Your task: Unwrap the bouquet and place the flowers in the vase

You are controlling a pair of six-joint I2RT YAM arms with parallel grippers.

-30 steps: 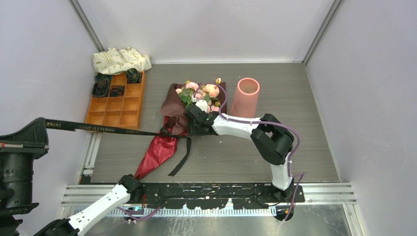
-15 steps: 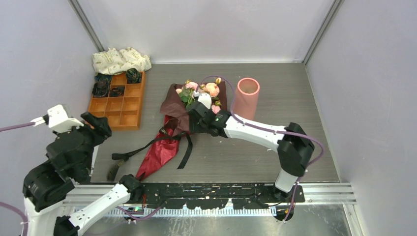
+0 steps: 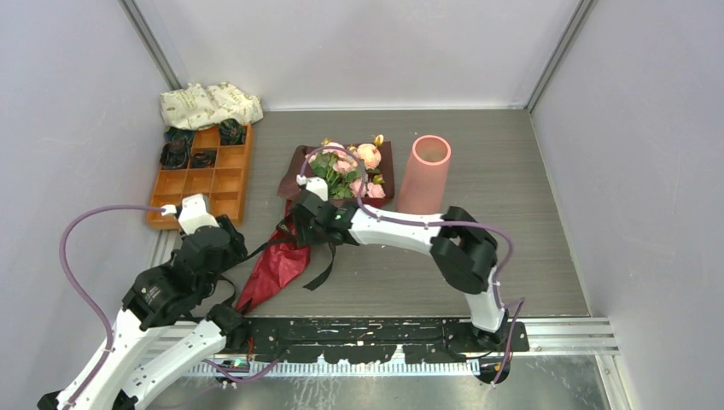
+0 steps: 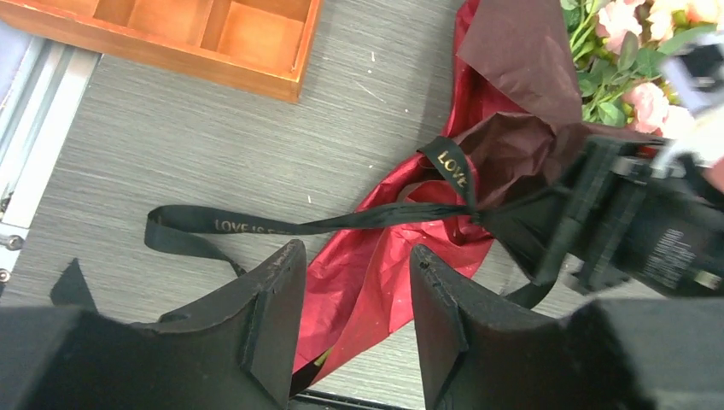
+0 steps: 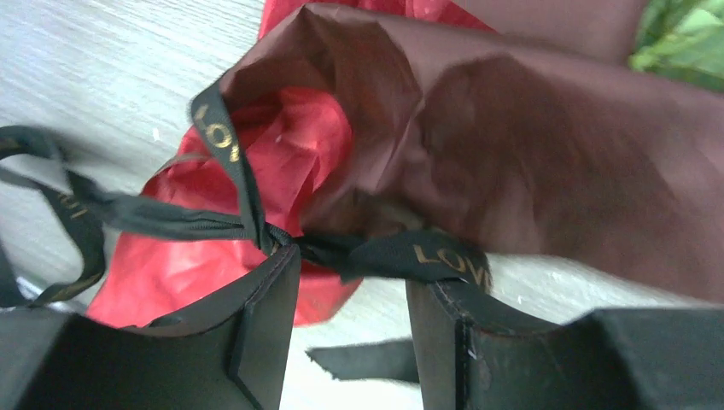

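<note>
One vase, one tray, one cloth bundle around one bouquet — my left end effector, right end effector gape apart.

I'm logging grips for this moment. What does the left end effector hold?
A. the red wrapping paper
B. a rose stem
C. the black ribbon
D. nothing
D: the left end effector is open with nothing clamped between its fingers, and the black ribbon lies slack on the table ahead of it.
</note>
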